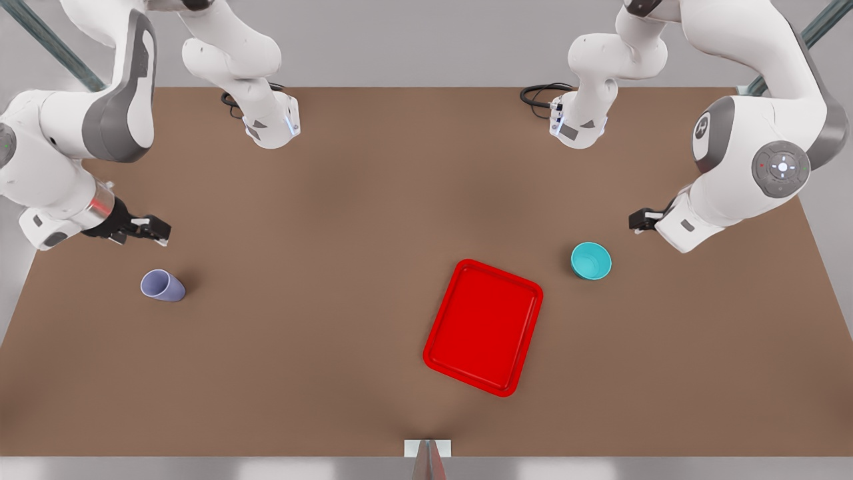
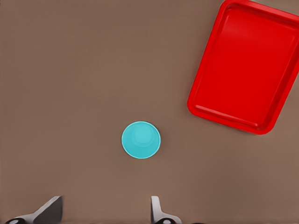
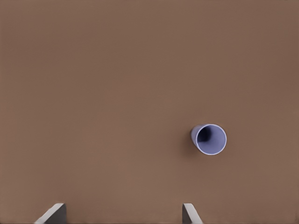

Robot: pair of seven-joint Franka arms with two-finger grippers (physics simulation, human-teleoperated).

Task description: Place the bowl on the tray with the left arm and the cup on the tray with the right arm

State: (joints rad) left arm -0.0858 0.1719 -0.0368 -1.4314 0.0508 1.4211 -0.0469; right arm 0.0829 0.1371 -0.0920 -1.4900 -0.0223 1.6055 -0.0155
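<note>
Standing nearer the spread, empty left gripper than the tray, the bowl lay just below it in the front view.

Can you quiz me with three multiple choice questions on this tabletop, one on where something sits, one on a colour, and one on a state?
1. Where is the bowl?
A. on the tray
B. on the table beside the tray
C. inside the cup

2. What colour is the tray?
A. red
B. green
C. white

3. How does the cup stand?
A. held in the air
B. upside down on the tray
C. upright on the table, untouched

Answers:
1 B, brown table shows between the bowl and the tray's rim.
2 A, it is bright red.
3 C, its mouth faces up in the right wrist view, and the right gripper hangs open, clear of it. The left gripper is open near the bowl.
</note>
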